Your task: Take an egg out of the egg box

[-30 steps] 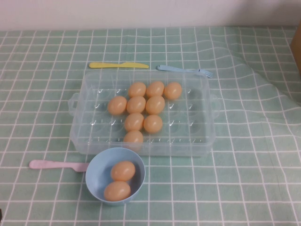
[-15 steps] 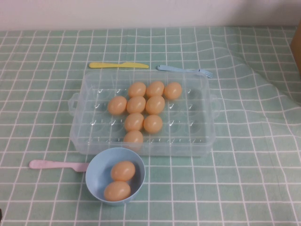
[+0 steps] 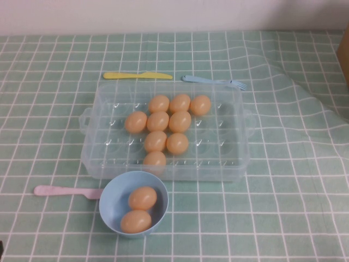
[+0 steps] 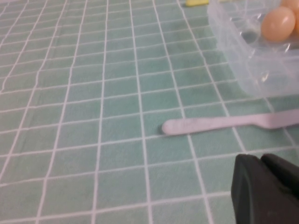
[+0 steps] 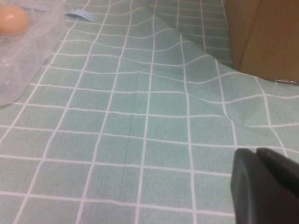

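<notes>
The clear plastic egg box [image 3: 96, 126] sits mid-table with several pale orange eggs [image 3: 155, 141] in its cells. Neither gripper shows in the high view. My left gripper [image 4: 259, 159] hovers well above the cloth with its fingers together and empty, near a corner of the egg box [image 4: 243, 60], where more than one egg [image 4: 277, 23] shows. My right gripper [image 5: 256, 151] is also shut and empty, over the cloth to the right of the egg box [image 5: 28, 51], where one egg [image 5: 11, 19] shows.
A light-blue bowl [image 3: 107, 210] with two eggs stands at the box's front edge, with a pink utensil [image 3: 60, 191] to its left. A yellow knife [image 3: 136, 75] and a blue fork [image 3: 212, 81] lie behind the box. A brown box [image 5: 266, 32] stands at the far right, where the cloth is rumpled.
</notes>
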Controlling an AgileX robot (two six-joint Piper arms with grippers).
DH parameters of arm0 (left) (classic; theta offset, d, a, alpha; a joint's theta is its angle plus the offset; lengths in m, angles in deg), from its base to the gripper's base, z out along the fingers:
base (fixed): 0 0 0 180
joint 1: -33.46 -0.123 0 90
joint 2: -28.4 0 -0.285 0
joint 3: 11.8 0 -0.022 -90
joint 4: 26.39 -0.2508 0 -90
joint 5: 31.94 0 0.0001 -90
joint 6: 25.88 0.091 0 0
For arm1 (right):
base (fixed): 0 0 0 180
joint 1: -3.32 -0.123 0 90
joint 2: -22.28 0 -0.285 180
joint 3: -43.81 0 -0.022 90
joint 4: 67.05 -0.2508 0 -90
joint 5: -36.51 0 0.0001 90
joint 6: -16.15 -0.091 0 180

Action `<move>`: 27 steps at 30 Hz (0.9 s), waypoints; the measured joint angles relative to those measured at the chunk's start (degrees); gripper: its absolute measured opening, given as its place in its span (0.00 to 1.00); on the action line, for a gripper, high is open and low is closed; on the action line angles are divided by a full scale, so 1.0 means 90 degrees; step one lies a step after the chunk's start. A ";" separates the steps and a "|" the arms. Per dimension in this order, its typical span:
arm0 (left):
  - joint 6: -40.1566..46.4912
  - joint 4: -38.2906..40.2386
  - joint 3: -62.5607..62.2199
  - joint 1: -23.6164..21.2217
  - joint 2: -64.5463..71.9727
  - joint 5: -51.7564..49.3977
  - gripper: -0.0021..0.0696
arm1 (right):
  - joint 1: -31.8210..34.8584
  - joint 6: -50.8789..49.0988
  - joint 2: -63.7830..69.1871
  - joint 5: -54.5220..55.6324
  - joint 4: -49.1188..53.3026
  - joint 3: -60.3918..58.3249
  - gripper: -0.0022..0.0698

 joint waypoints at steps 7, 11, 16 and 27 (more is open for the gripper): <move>-0.0497 0.1400 0.0000 0.0000 0.0000 0.0937 0.02 | 0.0000 0.0000 0.0000 0.0000 -0.0009 0.0000 0.01; -0.1110 0.2702 0.0000 0.0000 0.0000 0.1555 0.02 | 0.0000 0.0000 0.0000 0.0000 -0.0009 0.0000 0.01; -0.1323 0.3200 0.0000 0.0000 0.0000 0.1932 0.02 | 0.0000 0.0000 0.0000 0.0000 -0.0009 0.0000 0.01; -0.1348 0.2771 -0.0811 0.0000 0.0492 0.0785 0.02 | 0.0000 0.0000 0.0000 0.0000 -0.0009 0.0000 0.01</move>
